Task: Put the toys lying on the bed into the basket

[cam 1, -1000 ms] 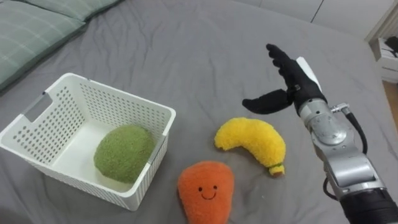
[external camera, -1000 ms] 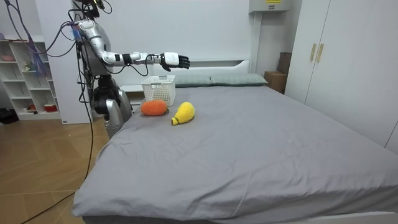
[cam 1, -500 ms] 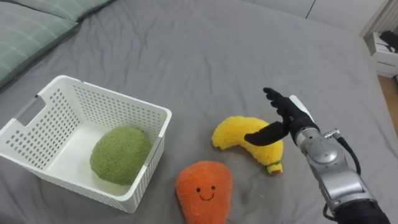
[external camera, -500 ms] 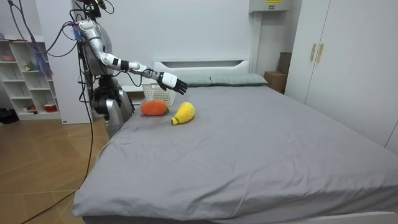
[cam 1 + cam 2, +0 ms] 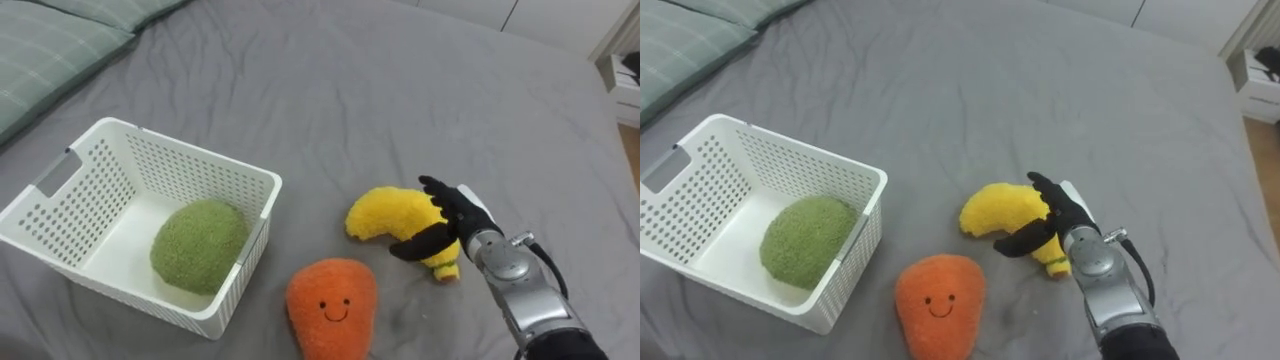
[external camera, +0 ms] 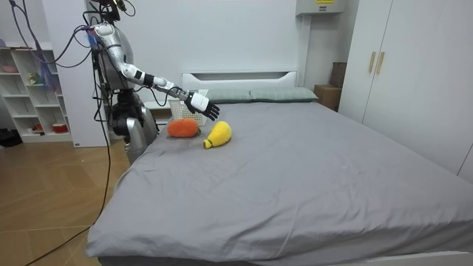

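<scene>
**Right hand spread over the banana's stalk end**

Right hand [image 5: 455, 220] reaches in from the side of the bed where the robot stands. Its fingers are straight and fanned, its thumb is swung out low across the yellow plush banana [image 5: 385, 215], and it holds nothing.

The banana lies on the grey bed [image 5: 330, 90], apart from the basket on the robot's left of it. Its long axis runs slantwise, with the blunt end towards the basket and the dark-tipped stalk end away from it. The hand sits over the stalk half, so most of the toy lies basket-ward of the palm. The eye views do not settle whether the fingers touch the plush. In the room view the hand looks well above the bedcover, so a clear gap seems likely.

The grasp probably calls for lowering and closing across the toy's narrow width, not along its length.

An orange smiling plush [image 5: 330, 300] lies near the basket's nearest corner, and a green plush [image 5: 198, 245] sits inside the basket.
</scene>
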Controlling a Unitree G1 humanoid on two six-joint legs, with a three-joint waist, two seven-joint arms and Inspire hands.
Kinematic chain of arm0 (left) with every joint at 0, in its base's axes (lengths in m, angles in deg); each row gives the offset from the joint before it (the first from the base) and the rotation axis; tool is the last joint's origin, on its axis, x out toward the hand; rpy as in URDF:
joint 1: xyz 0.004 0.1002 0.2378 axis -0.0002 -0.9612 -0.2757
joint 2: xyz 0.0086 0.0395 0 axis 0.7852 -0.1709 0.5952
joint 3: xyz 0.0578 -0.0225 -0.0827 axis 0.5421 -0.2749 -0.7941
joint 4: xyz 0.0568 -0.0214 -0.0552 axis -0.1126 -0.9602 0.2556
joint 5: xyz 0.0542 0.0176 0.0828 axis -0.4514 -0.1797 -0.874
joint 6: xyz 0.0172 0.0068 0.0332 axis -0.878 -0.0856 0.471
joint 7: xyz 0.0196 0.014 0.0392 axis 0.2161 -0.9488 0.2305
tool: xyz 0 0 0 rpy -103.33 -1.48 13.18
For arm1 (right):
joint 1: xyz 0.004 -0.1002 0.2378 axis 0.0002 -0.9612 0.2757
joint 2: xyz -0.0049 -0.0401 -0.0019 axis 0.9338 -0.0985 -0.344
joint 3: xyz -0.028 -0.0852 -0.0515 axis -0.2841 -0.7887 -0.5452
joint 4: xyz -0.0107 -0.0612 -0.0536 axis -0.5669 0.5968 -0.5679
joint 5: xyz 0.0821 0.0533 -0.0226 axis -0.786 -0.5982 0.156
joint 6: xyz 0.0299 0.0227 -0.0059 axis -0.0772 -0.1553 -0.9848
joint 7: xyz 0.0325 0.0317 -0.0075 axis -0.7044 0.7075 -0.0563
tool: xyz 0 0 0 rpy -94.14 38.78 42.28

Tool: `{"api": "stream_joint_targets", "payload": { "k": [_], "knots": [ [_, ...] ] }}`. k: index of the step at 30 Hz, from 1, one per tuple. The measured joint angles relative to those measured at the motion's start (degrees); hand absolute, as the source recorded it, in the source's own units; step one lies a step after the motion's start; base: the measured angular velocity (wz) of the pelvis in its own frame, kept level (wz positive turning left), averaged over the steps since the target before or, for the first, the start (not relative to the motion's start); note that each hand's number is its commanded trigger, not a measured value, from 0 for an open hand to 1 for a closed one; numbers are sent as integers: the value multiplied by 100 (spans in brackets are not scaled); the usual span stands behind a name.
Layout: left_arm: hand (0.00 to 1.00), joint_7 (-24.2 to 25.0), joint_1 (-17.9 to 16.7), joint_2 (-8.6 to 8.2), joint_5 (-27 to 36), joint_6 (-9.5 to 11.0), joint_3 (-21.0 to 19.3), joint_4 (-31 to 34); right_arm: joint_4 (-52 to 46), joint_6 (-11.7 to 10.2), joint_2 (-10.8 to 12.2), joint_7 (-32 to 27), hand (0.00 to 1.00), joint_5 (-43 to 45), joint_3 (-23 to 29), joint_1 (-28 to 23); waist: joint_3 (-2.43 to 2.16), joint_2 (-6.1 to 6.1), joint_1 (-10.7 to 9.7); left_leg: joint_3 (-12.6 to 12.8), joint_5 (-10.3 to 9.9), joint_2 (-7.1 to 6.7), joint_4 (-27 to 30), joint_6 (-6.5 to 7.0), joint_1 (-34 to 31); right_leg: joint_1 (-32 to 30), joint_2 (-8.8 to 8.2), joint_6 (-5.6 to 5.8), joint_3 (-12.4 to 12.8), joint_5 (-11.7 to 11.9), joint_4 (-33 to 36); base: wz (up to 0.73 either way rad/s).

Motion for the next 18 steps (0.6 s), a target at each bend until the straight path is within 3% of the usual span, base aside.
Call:
{"api": "stream_joint_targets", "payload": {
  "k": [9, 18],
  "knots": [
    [0, 4, -69, 13, 28, 0, 48, -2, 441, -4, -103, -353, 0, 190, -43, 119, -1, -4, 120, -68, 1, -13, -13, 1, 29, 56, -3, 3, -24, -2, -2, 3],
    [0, 69, -268, 202, -20, 0, 155, -2, 516, -93, -270, -1203, 0, 193, 97, 199, 8, -15, 69, -266, 9, -70, 76, 12, -42, 137, -39, 35, -227, -23, -14, 13]
  ]
}}
